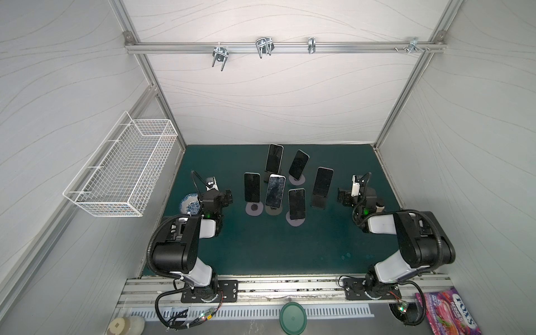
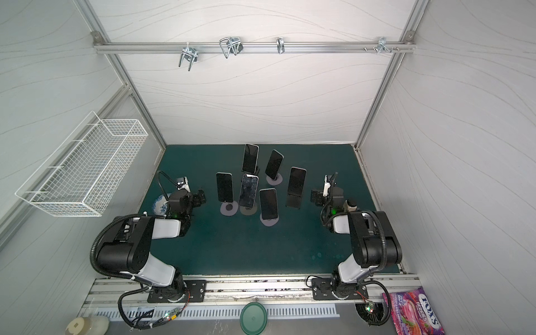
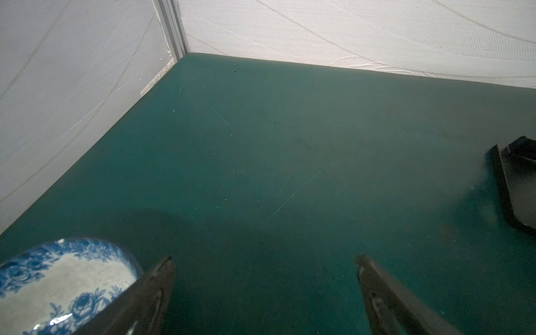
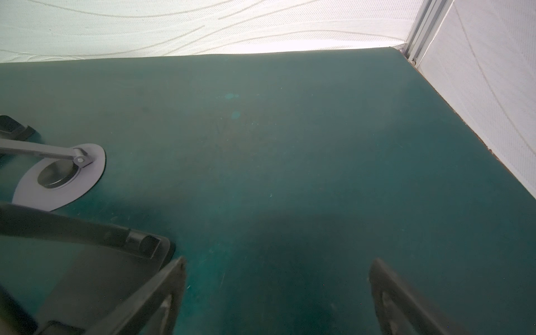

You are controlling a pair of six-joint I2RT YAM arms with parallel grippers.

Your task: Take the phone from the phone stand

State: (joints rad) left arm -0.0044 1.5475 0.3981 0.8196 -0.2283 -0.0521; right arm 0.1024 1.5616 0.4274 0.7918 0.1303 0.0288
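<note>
Hovering left of the six phones (image 1: 275,190), near a plate (image 1: 190,203), the left gripper (image 3: 264,258) has its jaws spread and empty. The right gripper (image 4: 279,261) hovers right of them, near the rightmost phone (image 1: 322,182), jaws likewise spread and empty. The phones lean on their stands (image 1: 254,208) at mid-mat (image 1: 261,246), between the grippers; none is touched. Judged progress: nil. Remaining: select a phone, approach, close on its edges, lift it clear, set it down.

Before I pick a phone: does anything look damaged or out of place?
The middle phone shows a mottled grey screen; the other phones show plain black. Smudges or cracks, I cannot tell.
</note>
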